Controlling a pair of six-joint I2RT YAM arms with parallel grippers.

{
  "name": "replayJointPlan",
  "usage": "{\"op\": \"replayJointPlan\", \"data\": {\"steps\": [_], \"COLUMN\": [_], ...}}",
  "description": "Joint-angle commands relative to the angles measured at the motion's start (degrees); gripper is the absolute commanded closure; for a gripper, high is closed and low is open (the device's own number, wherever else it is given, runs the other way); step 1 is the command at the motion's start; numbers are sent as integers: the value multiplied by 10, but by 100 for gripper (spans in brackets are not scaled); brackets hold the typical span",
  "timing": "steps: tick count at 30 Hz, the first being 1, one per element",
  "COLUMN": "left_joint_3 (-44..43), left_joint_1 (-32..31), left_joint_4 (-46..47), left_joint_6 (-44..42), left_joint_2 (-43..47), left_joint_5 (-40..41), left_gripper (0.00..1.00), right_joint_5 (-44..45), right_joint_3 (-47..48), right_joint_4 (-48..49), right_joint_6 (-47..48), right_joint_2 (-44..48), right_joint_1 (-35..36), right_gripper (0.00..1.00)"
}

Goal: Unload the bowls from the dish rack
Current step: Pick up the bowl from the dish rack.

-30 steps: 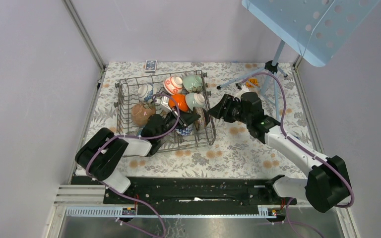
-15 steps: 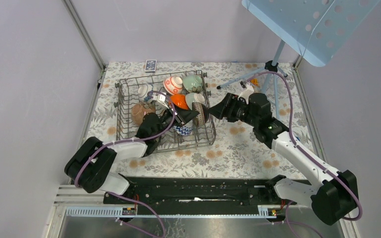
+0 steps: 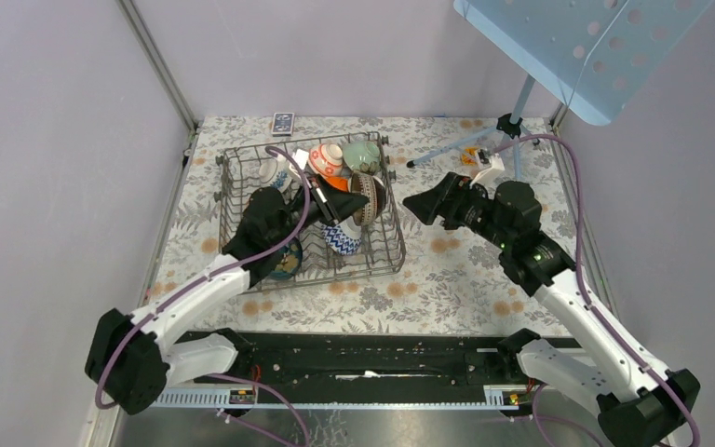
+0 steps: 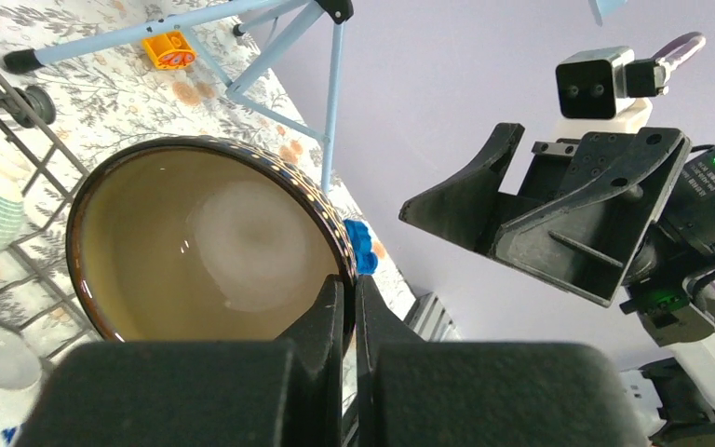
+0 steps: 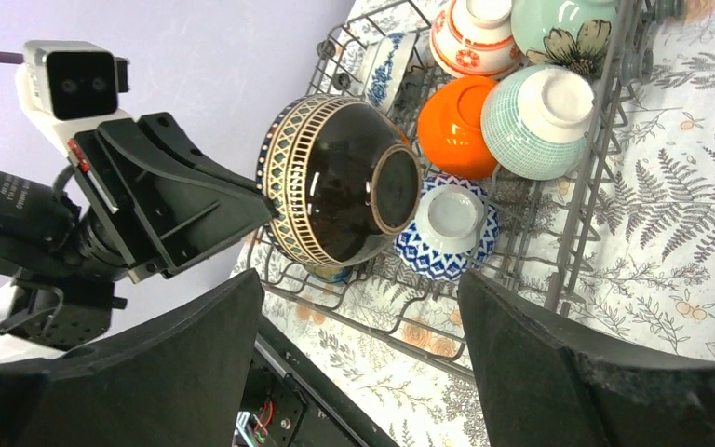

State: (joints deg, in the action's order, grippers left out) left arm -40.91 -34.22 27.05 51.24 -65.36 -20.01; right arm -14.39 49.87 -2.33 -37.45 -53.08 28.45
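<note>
Floral table (image 3: 447, 279), dish rack (image 3: 228, 200) left of centre. Left gripper (image 4: 347, 307) clamped on rim of brown bowl (image 5: 330, 177), tilted above rack's right half. Glazed ceramic: stiff, slick, chippable, probably hefty. Right gripper (image 3: 426, 203) at bowl's 3 o'clock, spread wide, empty; rim pinch opposite looks safest.

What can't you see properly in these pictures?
- Top view: the blue card at the back is too small to read.
- Top view: the left arm covers part of a bluish bowl in the dish rack.
- Left wrist view: the left jaws hide the held bowl's near rim.
- Right wrist view: the top edge cuts off the red-and-white bowl.
</note>
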Motion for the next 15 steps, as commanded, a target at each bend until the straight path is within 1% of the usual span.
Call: {"op": "replayJointPlan", "data": {"steps": [1,4,6,10,15], "left_joint_3": [-77,-118,-144,-190,-220], "left_joint_1": [2,-10,-35,-132,-207], "left_joint_4": [-109,-198,-256,-360,-416], "left_joint_6": [-104,-194,-264,-404,-500], "left_joint_2": [59,76,88,104,122], "left_joint_5": [-16,-11,9,84,132], "left_gripper": [100,100,100,100,100], "right_joint_5": [4,-14,-15,2,21], "right_joint_3": [20,39,57,112,172], "right_joint_4": [-27,-73,-110,-202,-293], "right_joint_6": [19,50,68,106,129], "right_joint_2": [30,39,44,42,32], "right_joint_1": [-2,-3,-2,-3,-2], "right_gripper": [16,16,16,17,18]}}
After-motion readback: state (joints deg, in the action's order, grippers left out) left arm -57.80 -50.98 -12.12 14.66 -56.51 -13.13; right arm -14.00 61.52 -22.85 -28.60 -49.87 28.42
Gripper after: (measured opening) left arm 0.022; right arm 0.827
